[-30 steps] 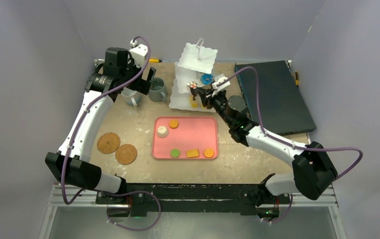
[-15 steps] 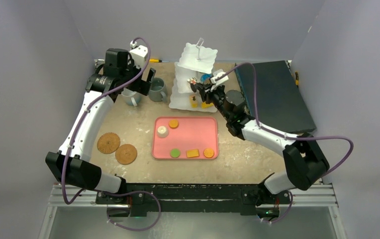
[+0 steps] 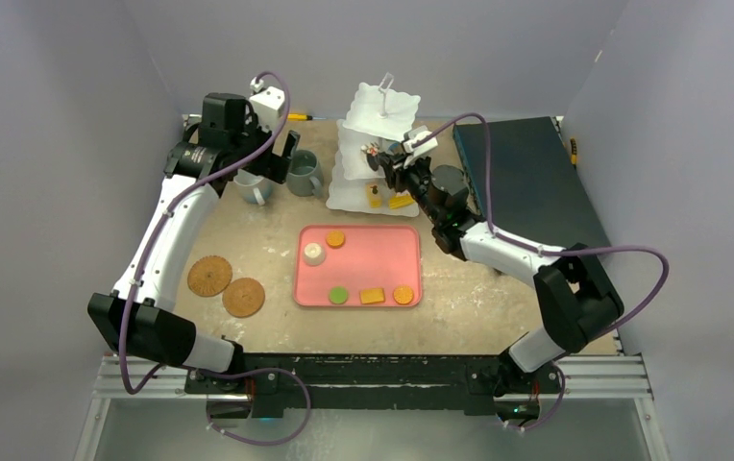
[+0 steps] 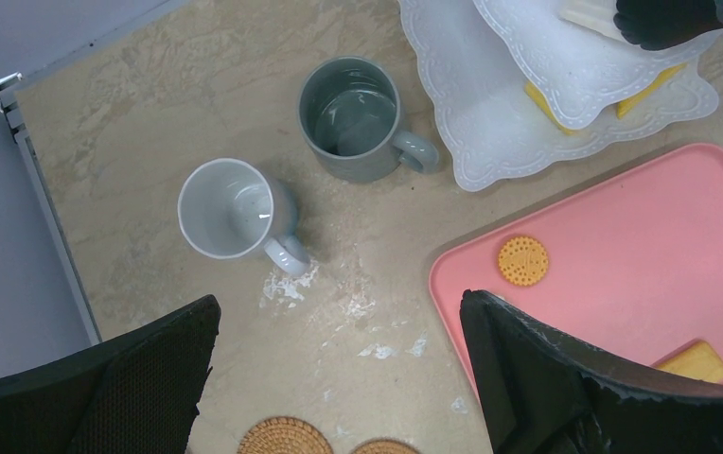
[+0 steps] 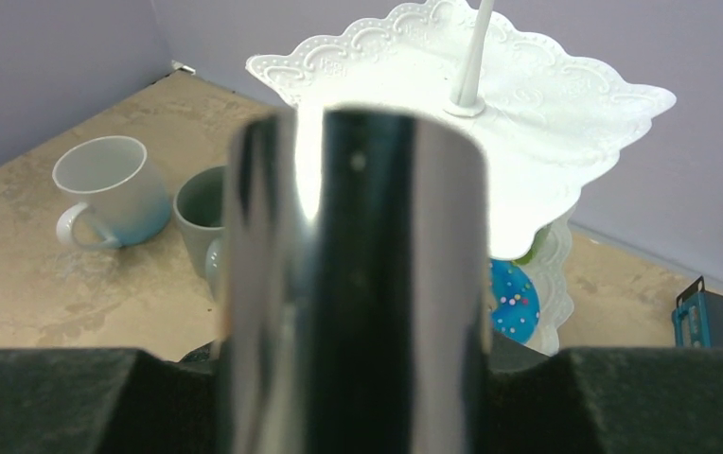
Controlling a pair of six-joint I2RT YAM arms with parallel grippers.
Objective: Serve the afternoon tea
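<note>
The white three-tier stand [image 3: 380, 104] [image 5: 414, 66] stands at the back of the table. My right gripper [image 3: 397, 169] [image 5: 353, 378] is shut on the black tongs [image 3: 379, 157] [image 5: 377, 246], whose tip sits at the stand's middle tier with a small reddish piece in it. A blue donut [image 5: 514, 298] lies on a lower tier and yellow pastries [image 3: 400, 201] on the bottom one. My left gripper [image 3: 272, 158] [image 4: 339, 303] hangs open above the white mug [image 3: 251, 187] [image 4: 227, 208] and grey mug [image 3: 304, 173] [image 4: 353, 113]. Two cork coasters [image 3: 209, 276] [image 3: 244, 297] lie at the left.
The pink tray [image 3: 373, 259] in the middle carries several pastries, among them a round orange cookie [image 3: 334, 238] [image 4: 522, 260] and a green disc [image 3: 339, 295]. A dark flat box [image 3: 526, 182] fills the right rear. Walls close in on three sides.
My right arm has moved the tongs slightly back at the middle tier. The left arm has not moved.
</note>
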